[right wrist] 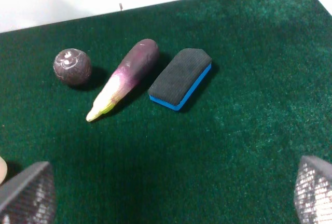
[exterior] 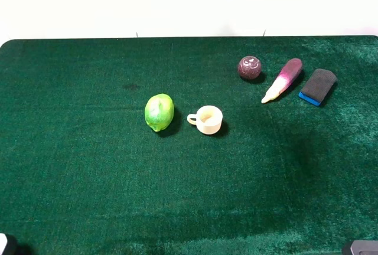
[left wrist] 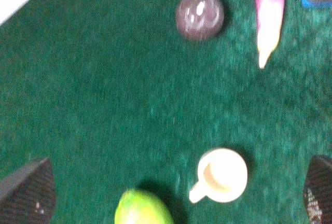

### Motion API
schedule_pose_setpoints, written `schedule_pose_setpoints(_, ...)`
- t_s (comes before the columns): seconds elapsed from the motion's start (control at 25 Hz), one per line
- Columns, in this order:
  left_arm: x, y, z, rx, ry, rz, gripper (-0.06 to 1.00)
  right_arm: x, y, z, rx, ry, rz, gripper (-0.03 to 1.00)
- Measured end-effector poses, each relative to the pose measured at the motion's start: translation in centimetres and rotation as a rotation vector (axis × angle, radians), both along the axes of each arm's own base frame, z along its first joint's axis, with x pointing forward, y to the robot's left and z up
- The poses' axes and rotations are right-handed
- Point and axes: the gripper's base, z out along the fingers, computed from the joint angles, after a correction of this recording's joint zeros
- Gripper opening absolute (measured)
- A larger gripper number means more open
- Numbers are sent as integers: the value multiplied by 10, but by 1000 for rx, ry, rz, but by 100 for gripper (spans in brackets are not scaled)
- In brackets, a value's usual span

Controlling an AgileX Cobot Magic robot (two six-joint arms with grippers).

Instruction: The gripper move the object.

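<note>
The small dark maroon ball-like fruit (exterior: 249, 68) with pale marks on top lies on the green cloth at the back right, left of the eggplant. It also shows in the left wrist view (left wrist: 199, 15) and the right wrist view (right wrist: 72, 67). My left gripper (left wrist: 172, 192) is open, its fingertips (left wrist: 27, 190) wide apart, above the cup and green fruit and well short of the maroon fruit. My right gripper (right wrist: 170, 193) is open and empty, its fingertips (right wrist: 26, 193) set back from the eraser and eggplant. Neither claw is clearly seen in the exterior high view.
A purple-and-white eggplant (exterior: 283, 79) and a black-and-blue eraser (exterior: 318, 86) lie right of the maroon fruit. A green lime-like fruit (exterior: 159, 112) and a cream cup (exterior: 207, 119) sit mid-table. The green cloth table (exterior: 88, 178) ends at a white wall behind.
</note>
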Motion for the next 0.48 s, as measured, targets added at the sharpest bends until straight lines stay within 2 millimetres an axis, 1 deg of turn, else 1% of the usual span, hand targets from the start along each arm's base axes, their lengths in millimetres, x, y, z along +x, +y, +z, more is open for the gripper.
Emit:
schedule_pose_setpoints(0.04,-6,6,0,11,11,0,97,0,0,0,0,0,0,69)
schedule_pose_setpoints(0.2,-38,38,12,26,21,-2,97,0,0,0,0,0,0,69)
schedule_pose_setpoints(0.4,-80,80,33,7,-9,-12,97,0,0,0,0,0,0,69)
schedule_pose_setpoints(0.44,-80,80,33,7,-9,-12,97,0,0,0,0,0,0,69)
schedule_pose_setpoints(0.48,-88,89,35,4,-12,-12,97,0,0,0,0,0,0,69)
